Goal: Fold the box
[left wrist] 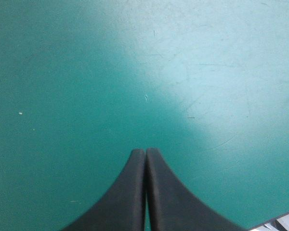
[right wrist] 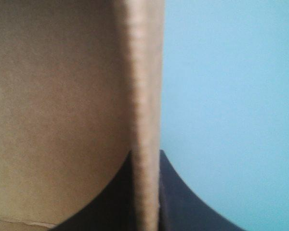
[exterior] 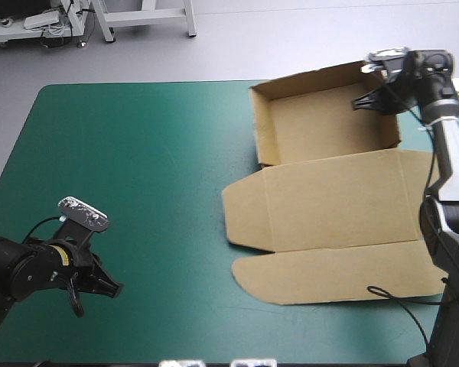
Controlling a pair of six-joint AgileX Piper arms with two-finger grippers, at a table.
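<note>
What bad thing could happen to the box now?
The right end effector pinches just one wall of the box; pulling could bend that wall or drag the whole box. The left end effector is shut over bare teal-green cover, far away, so nothing steadies the flat lid.

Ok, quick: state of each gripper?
Left gripper: shut, empty, over the cover.
Right gripper: shut on the box wall.
</note>
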